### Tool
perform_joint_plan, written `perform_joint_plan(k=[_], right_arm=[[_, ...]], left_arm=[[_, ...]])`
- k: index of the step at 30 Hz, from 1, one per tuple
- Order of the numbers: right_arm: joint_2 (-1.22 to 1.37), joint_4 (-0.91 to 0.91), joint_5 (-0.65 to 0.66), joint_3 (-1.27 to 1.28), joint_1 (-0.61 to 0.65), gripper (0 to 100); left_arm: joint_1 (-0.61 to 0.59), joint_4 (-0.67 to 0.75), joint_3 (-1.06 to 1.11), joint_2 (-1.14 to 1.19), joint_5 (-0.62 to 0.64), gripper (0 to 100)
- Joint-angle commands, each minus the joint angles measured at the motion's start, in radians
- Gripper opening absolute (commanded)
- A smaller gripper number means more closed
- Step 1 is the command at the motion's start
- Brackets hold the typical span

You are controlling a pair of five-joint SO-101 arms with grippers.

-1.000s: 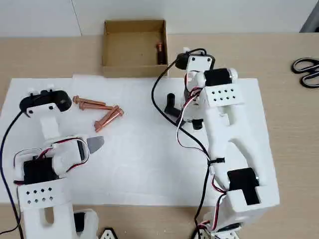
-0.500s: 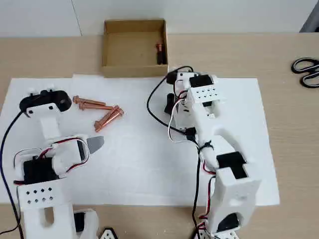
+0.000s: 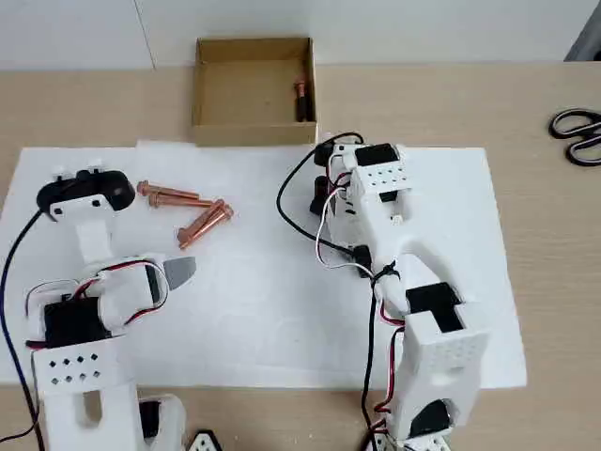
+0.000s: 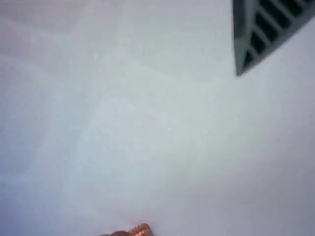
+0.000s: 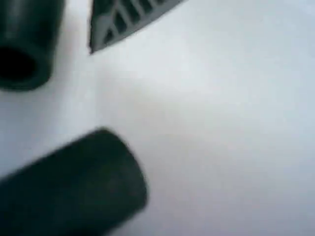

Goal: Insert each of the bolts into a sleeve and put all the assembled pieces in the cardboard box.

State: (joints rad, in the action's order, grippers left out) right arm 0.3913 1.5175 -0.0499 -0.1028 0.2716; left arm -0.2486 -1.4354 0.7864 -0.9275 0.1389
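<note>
- Plainly, the step in hand looks to be picking up a sleeve. The right arm [image 3: 383,188] hangs over the black sleeves [image 3: 319,196], which lie on the white sheet [image 3: 254,319] spread on the bench [image 3: 488,103], just near of the cardboard box [image 3: 252,89].
- The right pincer [image 5: 129,19] sits low above the sheet. How far it is open cannot be told, and no sleeve is seen in its hold. In its wrist view one sleeve [image 5: 23,46] shows its open bore, and a second sleeve [image 5: 78,189] lies on its side beside it.
- The left pincer [image 3: 178,272] rests at the left over the sheet, just near of the loose bolts [image 3: 188,209]. Its opening cannot be told either, and it appears to hold nothing.
- One assembled piece [image 3: 301,99] lies in the box against its right wall. About four bolts lie loose, so the task looks early on.
- To do the step well, the pincer should probably straddle a single sleeve across its round body at mid-length. It should stay clear of the neighbouring sleeve and leave the bore free for a bolt.
- A smooth, round sleeve may roll or twist if nipped off-centre. A square, slow closing would guard against that.
</note>
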Motion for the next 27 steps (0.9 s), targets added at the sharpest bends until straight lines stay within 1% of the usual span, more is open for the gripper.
perform_joint_plan(k=[1, 6, 16, 21, 27], right_arm=[[-0.008, 0.022, 0.000, -0.026, 0.005, 16.9], [-0.005, 0.035, 0.032, -0.021, 0.005, 16.6], [-0.001, 0.030, 0.032, 0.000, 0.001, 16.5], [0.001, 0.005, 0.034, 0.002, -0.002, 10.6], [0.010, 0.005, 0.034, 0.000, -0.002, 11.1]], left_arm=[[-0.003, 0.012, -0.004, -0.014, -0.003, 33], [-0.003, 0.012, -0.004, -0.014, -0.003, 33], [-0.003, 0.012, -0.004, -0.014, -0.003, 33], [-0.003, 0.012, -0.004, -0.014, -0.005, 33], [-0.003, 0.012, -0.004, -0.014, -0.006, 33]])
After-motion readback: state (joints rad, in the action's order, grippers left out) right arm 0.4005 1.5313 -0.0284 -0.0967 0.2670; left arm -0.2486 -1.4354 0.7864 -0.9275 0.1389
